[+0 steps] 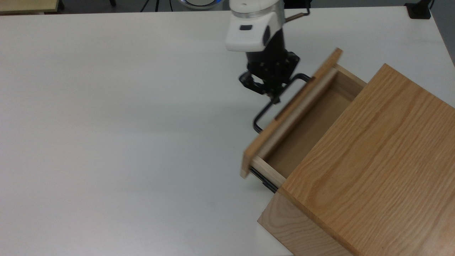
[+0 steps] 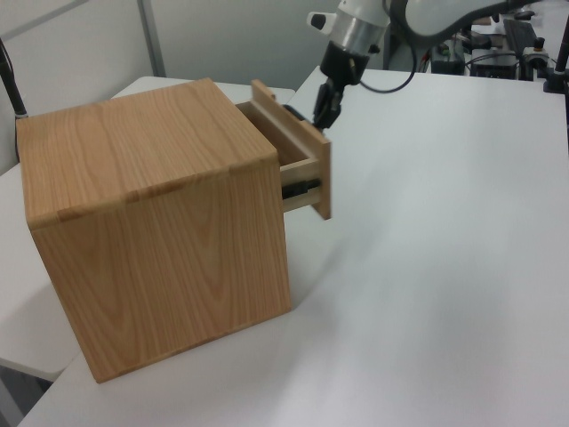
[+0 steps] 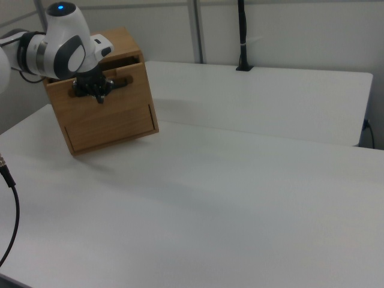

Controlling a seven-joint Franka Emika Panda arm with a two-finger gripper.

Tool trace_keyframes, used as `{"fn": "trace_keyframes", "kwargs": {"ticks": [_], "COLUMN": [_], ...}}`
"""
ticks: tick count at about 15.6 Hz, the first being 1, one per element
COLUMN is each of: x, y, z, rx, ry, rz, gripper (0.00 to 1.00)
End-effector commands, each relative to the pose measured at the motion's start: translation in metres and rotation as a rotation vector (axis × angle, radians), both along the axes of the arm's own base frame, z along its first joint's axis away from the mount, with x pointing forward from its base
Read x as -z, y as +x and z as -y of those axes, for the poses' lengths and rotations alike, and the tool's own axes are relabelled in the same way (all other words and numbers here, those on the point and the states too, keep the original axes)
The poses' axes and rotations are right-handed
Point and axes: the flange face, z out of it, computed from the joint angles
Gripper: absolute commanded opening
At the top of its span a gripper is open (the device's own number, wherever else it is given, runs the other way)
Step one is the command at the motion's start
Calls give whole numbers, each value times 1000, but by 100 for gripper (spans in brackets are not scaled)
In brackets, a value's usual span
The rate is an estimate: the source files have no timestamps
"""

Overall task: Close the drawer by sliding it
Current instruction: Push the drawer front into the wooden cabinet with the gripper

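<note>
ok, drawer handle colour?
Black. The handle on the drawer front shows best in the top view, beside the gripper.

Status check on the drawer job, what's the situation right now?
Gripper at the black handle on the drawer front. Drawer partly open, a short stretch out of the cabinet. Nothing inside it, table ahead bare.

A lab: white worktable (image 1: pixel 106 124), partition walls (image 3: pixel 288 30), cabled equipment (image 2: pixel 498 40)
</note>
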Motion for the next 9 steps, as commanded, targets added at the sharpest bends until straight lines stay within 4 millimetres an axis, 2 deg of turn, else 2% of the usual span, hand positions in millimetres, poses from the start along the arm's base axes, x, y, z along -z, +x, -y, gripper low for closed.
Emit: {"fn": "trace_keyframes", "kwargs": {"ticks": [1, 5, 9], "x": [5, 11, 11], "y": [12, 22, 25], "z": [-31, -58, -62], "rx": [-7, 12, 22], "ry": [61, 121, 139], "rz": [112, 249, 317], "gripper": [0, 0, 0]}}
